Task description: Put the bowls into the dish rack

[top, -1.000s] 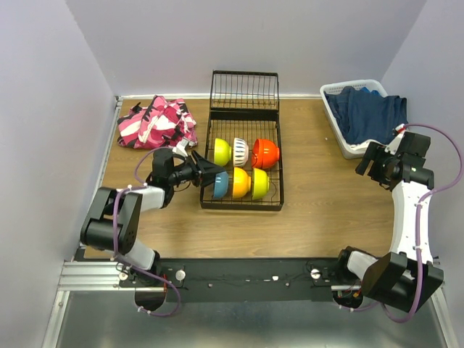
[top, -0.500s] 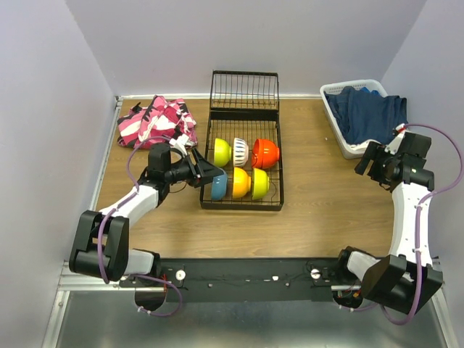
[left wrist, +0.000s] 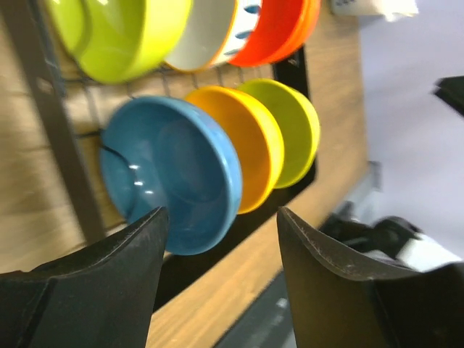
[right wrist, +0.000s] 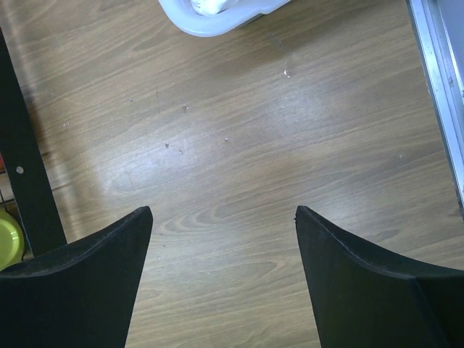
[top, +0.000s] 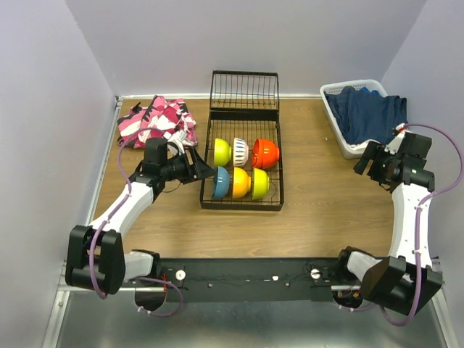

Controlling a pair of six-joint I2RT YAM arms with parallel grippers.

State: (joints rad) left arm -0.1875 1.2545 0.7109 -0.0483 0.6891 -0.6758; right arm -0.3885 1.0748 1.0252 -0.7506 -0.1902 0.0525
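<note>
The black wire dish rack [top: 243,93] stands at the middle back of the table. Seven bowls stand on edge in it: lime green [top: 222,151], cream-white [top: 241,151] and two nested red-orange [top: 266,152] behind; blue [top: 220,184], orange [top: 240,183] and lime green [top: 260,183] in front. My left gripper [top: 201,171] is open and empty, just left of the rack beside the blue bowl [left wrist: 170,174]. The left wrist view also shows the orange bowl [left wrist: 250,145]. My right gripper [top: 365,166] is open and empty over bare table at the right.
A pink patterned cloth [top: 156,120] lies at the back left. A white laundry basket [top: 349,148] with dark blue clothes stands at the back right; its rim shows in the right wrist view [right wrist: 217,18]. The rack's edge [right wrist: 25,174] shows there too.
My left arm has swung its elbow toward the front, its gripper still close to the blue bowl, which stays in the rack. The right arm has not moved.
</note>
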